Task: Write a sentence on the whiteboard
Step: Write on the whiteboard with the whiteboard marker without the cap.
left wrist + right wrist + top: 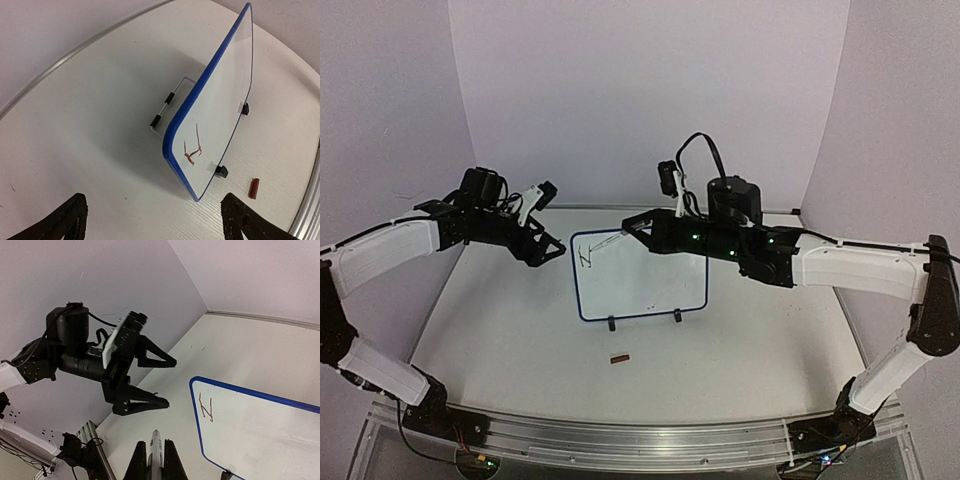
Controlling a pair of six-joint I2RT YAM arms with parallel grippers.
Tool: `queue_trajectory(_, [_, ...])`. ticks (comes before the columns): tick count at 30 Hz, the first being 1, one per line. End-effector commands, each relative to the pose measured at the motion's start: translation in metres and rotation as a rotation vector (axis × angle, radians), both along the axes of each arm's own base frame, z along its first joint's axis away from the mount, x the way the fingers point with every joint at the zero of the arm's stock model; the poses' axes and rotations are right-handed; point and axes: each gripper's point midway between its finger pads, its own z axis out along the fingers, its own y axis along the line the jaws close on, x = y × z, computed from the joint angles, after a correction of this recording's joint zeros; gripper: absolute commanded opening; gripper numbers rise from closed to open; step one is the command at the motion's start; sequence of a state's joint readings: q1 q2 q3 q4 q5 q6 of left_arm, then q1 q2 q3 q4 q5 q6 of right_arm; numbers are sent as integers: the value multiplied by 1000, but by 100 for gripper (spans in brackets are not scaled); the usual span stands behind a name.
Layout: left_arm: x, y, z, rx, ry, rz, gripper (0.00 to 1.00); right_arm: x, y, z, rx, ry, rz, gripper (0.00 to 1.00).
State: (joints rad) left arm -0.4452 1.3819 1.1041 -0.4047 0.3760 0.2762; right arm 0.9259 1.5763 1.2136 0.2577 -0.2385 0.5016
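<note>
Currently left gripper (pixel 555 220) hangs empty, jaws spread, just off the whiteboard (pixel 650 275) at its upper-left corner, likely keeping clear of the writing. Whiteboard stands propped at centre frame, with the first strokes of the sentence (pixel 584 256) at its upper left. Right gripper (pixel 155 442) clamps a marker (pixel 605 240), tip angled toward those strokes.

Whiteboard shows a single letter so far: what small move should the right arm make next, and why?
Probably bring the marker, held in the shut right gripper, onto the whiteboard just right of the lone mark. Only that mark is written, and the tip appears off the surface.
</note>
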Motion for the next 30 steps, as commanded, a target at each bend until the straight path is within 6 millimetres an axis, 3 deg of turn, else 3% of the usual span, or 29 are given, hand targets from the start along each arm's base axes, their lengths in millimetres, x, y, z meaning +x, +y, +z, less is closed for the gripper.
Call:
queue_trajectory(1, [-13,8,84,-144,-210,45,94,-12,-13,10,20,33,134,0])
queue_trajectory(3, [-30,2,110,-221,-209,-11,95,-15,-16,13,32,56,187,0])
queue_trajectory(7, [-62,-25,128,-346,-97,-147,95,-28,-13,18,42,86,282,0])
queue_trajectory(13, [-97,-76,117,-382,20,-306,95,-44,-3,25,76,123,403,0])
queue_trajectory(18, [-105,-90,121,-461,75,-379,93,-47,-3,30,89,119,419,0])
queue_trajectory(20, [-109,-96,120,-474,116,-418,85,-47,-3,32,93,118,425,0])
queue_trajectory(24, [-113,-100,113,-470,165,-451,57,-49,-3,33,97,117,434,0])
queue_trajectory(30, [-123,-106,103,-458,231,-494,51,-49,-2,33,102,114,435,0])
